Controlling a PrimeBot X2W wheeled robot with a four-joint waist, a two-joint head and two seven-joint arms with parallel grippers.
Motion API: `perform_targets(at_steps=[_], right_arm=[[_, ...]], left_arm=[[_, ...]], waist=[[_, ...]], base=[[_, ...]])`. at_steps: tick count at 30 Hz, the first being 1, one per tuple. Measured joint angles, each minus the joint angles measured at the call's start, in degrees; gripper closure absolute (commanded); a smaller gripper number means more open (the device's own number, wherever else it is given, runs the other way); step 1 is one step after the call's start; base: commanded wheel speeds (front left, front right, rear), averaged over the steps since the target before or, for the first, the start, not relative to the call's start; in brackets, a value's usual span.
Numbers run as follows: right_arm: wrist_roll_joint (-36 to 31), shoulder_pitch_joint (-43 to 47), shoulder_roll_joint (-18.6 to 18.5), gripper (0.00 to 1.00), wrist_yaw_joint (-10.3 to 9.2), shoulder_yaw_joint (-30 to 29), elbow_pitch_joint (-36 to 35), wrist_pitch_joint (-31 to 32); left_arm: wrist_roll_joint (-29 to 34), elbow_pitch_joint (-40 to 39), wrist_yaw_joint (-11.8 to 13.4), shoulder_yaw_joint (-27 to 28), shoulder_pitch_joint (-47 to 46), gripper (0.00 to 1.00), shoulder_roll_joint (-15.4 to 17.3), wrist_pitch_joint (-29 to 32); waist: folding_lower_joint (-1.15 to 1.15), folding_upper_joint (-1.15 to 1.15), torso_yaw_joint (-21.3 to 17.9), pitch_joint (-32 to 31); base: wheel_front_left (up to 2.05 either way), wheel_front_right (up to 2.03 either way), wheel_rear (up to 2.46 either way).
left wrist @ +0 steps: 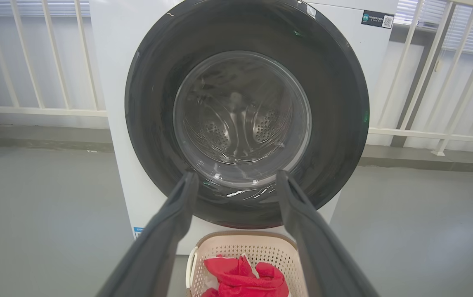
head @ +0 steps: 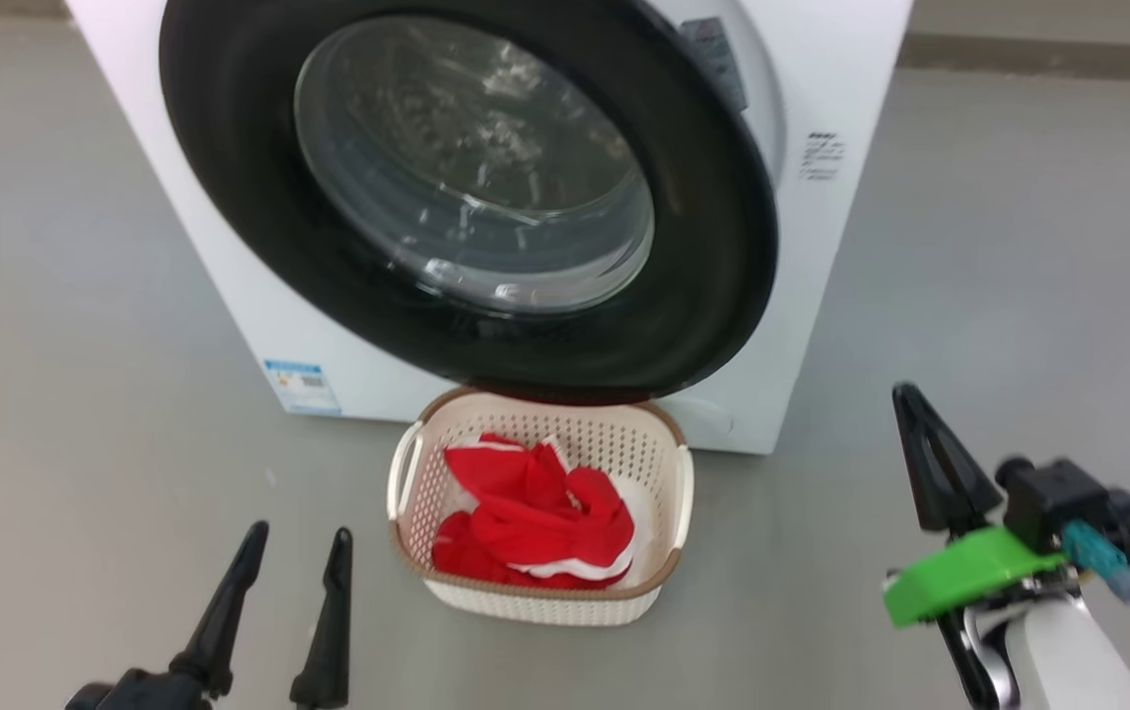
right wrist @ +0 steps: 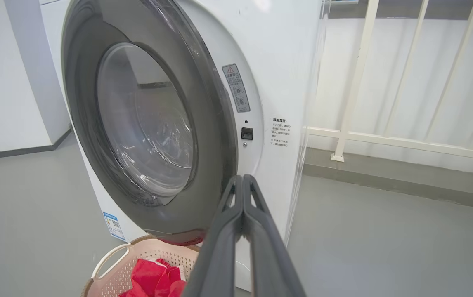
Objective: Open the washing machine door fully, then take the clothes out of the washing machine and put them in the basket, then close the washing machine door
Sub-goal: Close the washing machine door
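The glossy black round door [head: 713, 256], with its bulging glass centre, stands open on the white washer [head: 846, 256]. Crumpled red clothes [head: 535, 523] lie in the perforated cream basket [head: 526, 603] just below. The left hand [head: 297, 537] is spread and the right hand [head: 910, 406] is pressed together.

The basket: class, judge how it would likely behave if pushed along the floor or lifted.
Probably light: the basket is perforated plastic holding only soft red clothes. It would likely slide on the smooth grey floor rather than tip, being low and wide.
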Motion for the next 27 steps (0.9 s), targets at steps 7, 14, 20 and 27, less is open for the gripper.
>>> perform_targets(at_steps=[7, 14, 20, 27], right_arm=[[-3.0, -10.2, -0.4, 1.0, 0.0, 1.5, 5.9, 0.0], [-4.8, -19.1, -0.8, 1.0, 0.0, 3.4, 11.2, 0.0], [-6.0, -24.2, -0.9, 1.0, 0.0, 4.2, 15.9, 0.0], [-8.8, -31.2, -1.1, 1.0, 0.0, 2.7, 20.3, 0.0]], left_arm=[[-0.2, 0.1, -1.4, -1.5, -3.0, 0.0, -1.2, 0.0], [-0.2, 1.3, -2.6, -1.9, -5.8, 0.0, -2.4, 0.0], [-0.1, 1.3, -3.6, -1.8, -7.2, 0.0, -3.8, 0.0], [0.1, 1.6, -5.0, -1.7, -8.6, 0.0, -5.3, 0.0]], waist=[[0.0, 0.0, 2.6, 4.5], [0.0, 0.0, 5.5, 8.4], [0.0, 0.0, 7.4, 11.0], [0.0, 0.0, 8.8, 14.0]], base=[[0.0, 0.0, 0.0], [0.0, 0.0, 0.0], [0.0, 0.0, 0.0], [0.0, 0.0, 0.0]])
